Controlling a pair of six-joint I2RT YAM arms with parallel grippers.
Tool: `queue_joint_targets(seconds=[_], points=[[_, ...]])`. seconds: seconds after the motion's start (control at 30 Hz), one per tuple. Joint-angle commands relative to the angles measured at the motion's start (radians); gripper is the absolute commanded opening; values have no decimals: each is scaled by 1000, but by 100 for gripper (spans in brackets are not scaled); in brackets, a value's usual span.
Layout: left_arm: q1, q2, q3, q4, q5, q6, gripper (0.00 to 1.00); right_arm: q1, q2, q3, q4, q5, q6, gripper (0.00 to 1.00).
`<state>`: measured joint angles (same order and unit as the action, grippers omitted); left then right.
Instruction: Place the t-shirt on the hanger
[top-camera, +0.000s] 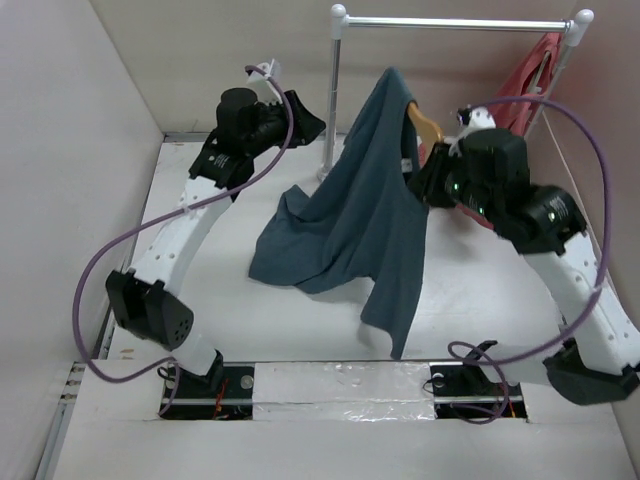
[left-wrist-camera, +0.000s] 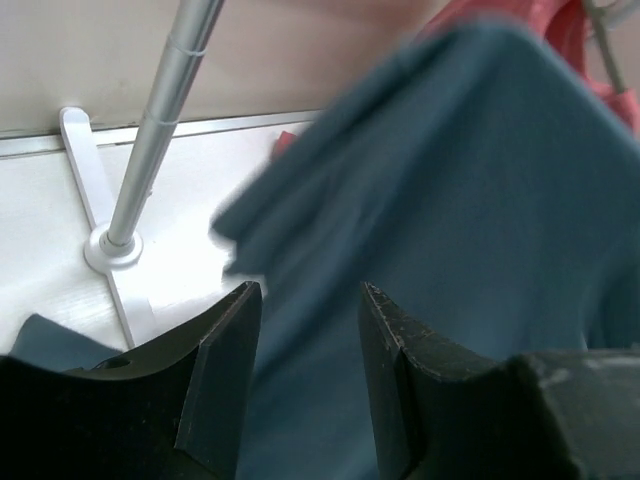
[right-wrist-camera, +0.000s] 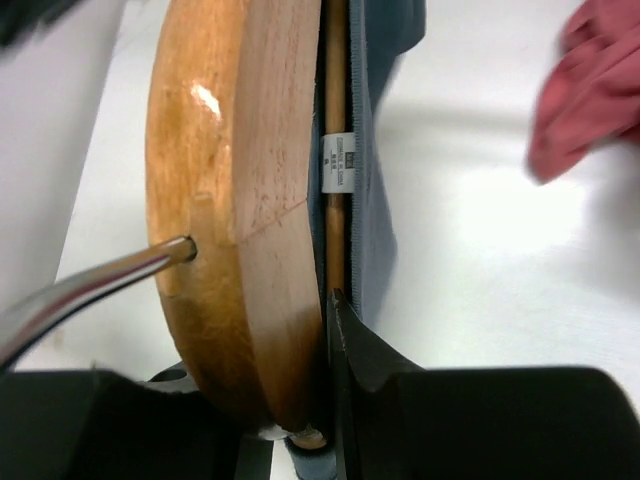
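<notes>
- T-shirt (top-camera: 360, 215) hangs as a long slate-blue drape just left of the right claw (right-wrist-camera: 265, 390), its top lifted high beside that claw and its lower folds spread on the table (top-camera: 500, 300) below and to the left of it
- right claw is clamped on the hanger (right-wrist-camera: 235, 200): the tan wood fills the space between its fingers (right-wrist-camera: 370, 355)
- a strip of the cloth with a small white label (right-wrist-camera: 338, 162) runs along the wood just ahead of one finger
- the metal hook (right-wrist-camera: 90, 280) comes out of the wood to one side of this claw
- right arm rises from its base at the near edge, bends at the elbow and reaches leftwards, its wrist held well above the table
- left arm arches up from its base and reaches away, its wrist turned right towards the drape
- left claw (left-wrist-camera: 305, 330) has its jaws standing apart and holds nothing
- blurred cloth lies straight ahead of its gap; whether it touches the fingers cannot be told
- the white rail post (left-wrist-camera: 160, 120) stands ahead and to the left of the left claw
- a coral-red garment (top-camera: 530, 75) hangs beyond the right claw
</notes>
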<state>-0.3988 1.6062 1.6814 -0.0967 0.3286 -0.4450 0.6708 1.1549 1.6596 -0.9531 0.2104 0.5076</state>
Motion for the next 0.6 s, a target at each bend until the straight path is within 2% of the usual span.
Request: queue_joint_targets(seconds=[0.0,0.23,0.3,0.43,0.57], points=[[-3,-166,-32,0,-3,15,39,-149,135,248,-39,52,-96,0],[-38,-333,-198,-75,-5,52,38,-339,431,592,-44,-43,-152,0],[-64,-377,-238,-100,-51,77,38,-368,500,675,-52,-49,-147,0],[-103,-448,-308,-129,-56,83,38,-421,644,855,-128,1,-127,0],[-139,-511,-356,-143,-60,80,38,-481,706,902,-104,15,-87,0]])
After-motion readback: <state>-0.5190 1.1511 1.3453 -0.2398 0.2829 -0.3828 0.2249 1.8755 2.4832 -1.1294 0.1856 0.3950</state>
